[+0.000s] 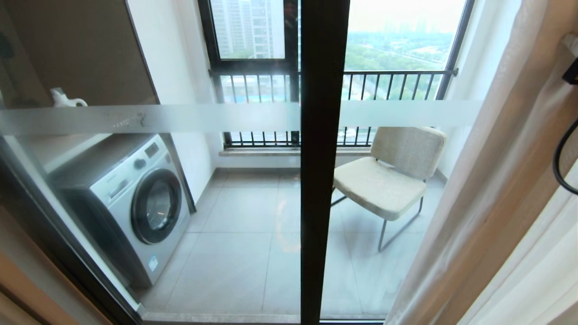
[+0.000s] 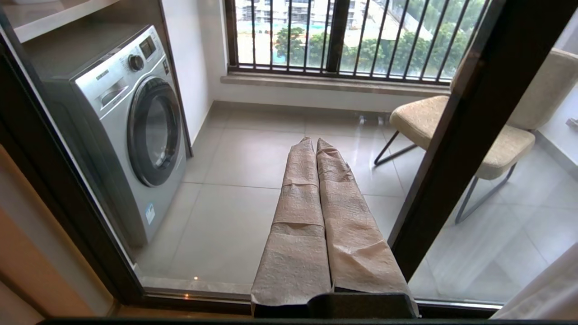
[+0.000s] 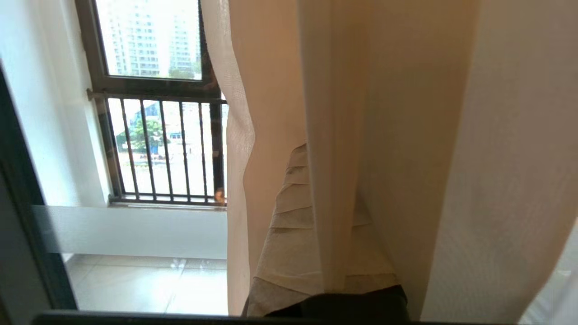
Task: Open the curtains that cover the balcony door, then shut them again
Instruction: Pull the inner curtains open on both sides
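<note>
- My right hand is closed, its wrapped fingers buried among the curtains, a fold draped over them.
- Curtains hang bunched at the right, door glass uncovered.
- My left hand is closed and empty, facing the door.

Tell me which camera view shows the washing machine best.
The left wrist view: the washing machine appears close, with its door, dial and panel clear behind the balcony door glass. The head view shows it too, smaller, under the frosted band. The right wrist view misses it.
</note>
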Controlling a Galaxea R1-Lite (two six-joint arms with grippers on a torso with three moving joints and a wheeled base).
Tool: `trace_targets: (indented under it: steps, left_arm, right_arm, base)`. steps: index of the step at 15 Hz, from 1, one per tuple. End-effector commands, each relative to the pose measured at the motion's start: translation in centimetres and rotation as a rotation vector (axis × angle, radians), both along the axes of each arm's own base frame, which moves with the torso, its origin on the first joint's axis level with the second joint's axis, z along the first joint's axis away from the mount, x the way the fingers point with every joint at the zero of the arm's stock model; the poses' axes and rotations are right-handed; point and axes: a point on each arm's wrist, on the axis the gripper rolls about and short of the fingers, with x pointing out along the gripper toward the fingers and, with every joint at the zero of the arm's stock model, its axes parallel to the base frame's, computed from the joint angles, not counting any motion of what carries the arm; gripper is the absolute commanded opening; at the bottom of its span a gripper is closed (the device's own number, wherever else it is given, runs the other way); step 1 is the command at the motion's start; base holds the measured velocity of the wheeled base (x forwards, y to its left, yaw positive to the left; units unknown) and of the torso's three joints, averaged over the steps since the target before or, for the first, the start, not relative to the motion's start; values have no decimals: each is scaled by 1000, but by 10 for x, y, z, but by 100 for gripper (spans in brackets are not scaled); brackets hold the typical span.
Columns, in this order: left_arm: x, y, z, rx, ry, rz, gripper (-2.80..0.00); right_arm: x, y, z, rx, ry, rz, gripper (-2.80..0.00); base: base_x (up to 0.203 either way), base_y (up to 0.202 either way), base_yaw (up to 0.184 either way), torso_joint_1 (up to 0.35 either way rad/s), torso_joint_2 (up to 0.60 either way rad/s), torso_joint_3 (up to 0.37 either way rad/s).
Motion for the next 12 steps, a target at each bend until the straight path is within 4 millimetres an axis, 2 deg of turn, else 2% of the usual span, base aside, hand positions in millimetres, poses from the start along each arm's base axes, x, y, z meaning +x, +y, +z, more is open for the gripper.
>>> trace_targets:
  steps: [1, 12]
  left_arm:
    - [0, 0, 0, -1, -1, 0, -280]
    - [0, 0, 0, -1, 0, 0, -280]
  right_arm:
    - [0, -2, 0, -2, -2, -9, -280]
    - [-2, -13, -1, -1, 2, -51, -280]
  base:
    - [0, -196, -5, 0, 2, 2]
    - [0, -190, 0, 1, 2, 3]
